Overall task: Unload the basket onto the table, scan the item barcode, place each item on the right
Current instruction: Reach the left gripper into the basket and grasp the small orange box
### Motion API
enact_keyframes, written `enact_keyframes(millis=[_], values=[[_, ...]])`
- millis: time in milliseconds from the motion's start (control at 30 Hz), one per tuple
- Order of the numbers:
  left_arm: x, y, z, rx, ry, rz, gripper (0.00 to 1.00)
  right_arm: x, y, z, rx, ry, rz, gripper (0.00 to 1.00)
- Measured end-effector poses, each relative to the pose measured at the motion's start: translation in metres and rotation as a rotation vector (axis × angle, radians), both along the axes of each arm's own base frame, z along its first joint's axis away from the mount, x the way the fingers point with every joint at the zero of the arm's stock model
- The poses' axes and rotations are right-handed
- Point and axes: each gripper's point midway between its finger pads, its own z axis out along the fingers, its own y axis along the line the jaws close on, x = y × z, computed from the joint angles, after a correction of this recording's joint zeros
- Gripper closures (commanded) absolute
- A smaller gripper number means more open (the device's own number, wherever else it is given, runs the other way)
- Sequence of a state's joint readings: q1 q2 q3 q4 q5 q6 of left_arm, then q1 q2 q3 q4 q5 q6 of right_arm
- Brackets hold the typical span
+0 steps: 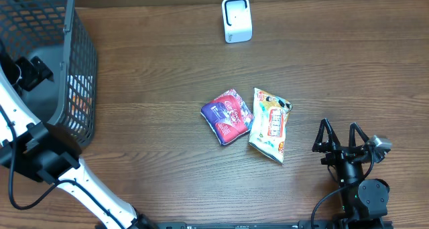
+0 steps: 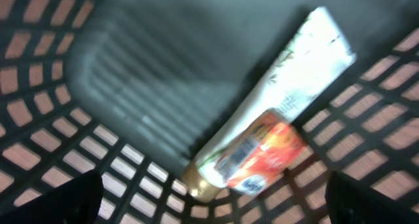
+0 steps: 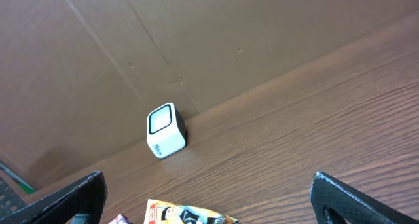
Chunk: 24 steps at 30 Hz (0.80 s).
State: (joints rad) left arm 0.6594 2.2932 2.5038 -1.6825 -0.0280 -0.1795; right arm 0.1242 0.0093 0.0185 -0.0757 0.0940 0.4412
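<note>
Pick-up step, I judge: left hand [image 2: 209, 188], fingers apart, hangs above the white-and-orange plastic tube [image 2: 262, 135] in the dark mesh basket [image 1: 82, 88] at ten o'clock; next, clamp it and lift toward the white cube scanner [image 1: 236, 19] at twelve.

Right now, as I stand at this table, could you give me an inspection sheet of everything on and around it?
Surface: brown wooden table.
Job's things: white scanner upright at the far edge; red-purple pouch and white-yellow pouch lying side by side mid-table; dark mesh basket at the left with a tube lying inside.
Clutter: nothing seen.
Grippers: left end effector open, inside the basket above the tube; right end effector open, empty, right of the pouches.
Cables: black cable looping off the left arm.
Surroundings: cardboard wall behind the scanner.
</note>
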Motion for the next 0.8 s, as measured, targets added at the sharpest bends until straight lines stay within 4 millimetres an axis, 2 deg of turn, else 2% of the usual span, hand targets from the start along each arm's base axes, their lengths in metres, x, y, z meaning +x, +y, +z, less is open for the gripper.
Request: enact_keyframes(millis=[100,233,333,467,500,600,633,700,800], values=[[-0.028,-0.005,-0.009,-0.039,0.078,0.026,0.00,0.000,0.000,0.000,0.000,0.000,0.000,0.00],[-0.053,0.003,-0.019,-0.080,0.103,0.081,0.00,0.000,0.000,0.000,0.000,0.000,0.000,0.00],[-0.045,0.006,-0.031,-0.118,0.047,0.052,0.00,0.000,0.000,0.000,0.000,0.000,0.000,0.00],[-0.028,-0.010,-0.049,-0.200,-0.023,-0.049,0.04,0.000,0.000,0.000,0.000,0.000,0.000,0.00],[-0.023,-0.013,-0.053,-0.204,-0.035,-0.068,0.07,0.000,0.000,0.000,0.000,0.000,0.000,0.00],[-0.002,-0.025,-0.069,-0.211,-0.084,-0.157,0.33,0.000,0.000,0.000,0.000,0.000,0.000,0.00],[0.001,-0.027,-0.072,-0.210,-0.089,-0.174,0.39,0.000,0.000,0.000,0.000,0.000,0.000,0.00],[0.008,-0.034,-0.082,-0.218,-0.100,-0.202,0.44,0.000,0.000,0.000,0.000,0.000,0.000,0.00],[0.013,-0.048,-0.099,-0.243,-0.097,-0.230,0.46,0.000,0.000,0.000,0.000,0.000,0.000,0.00]])
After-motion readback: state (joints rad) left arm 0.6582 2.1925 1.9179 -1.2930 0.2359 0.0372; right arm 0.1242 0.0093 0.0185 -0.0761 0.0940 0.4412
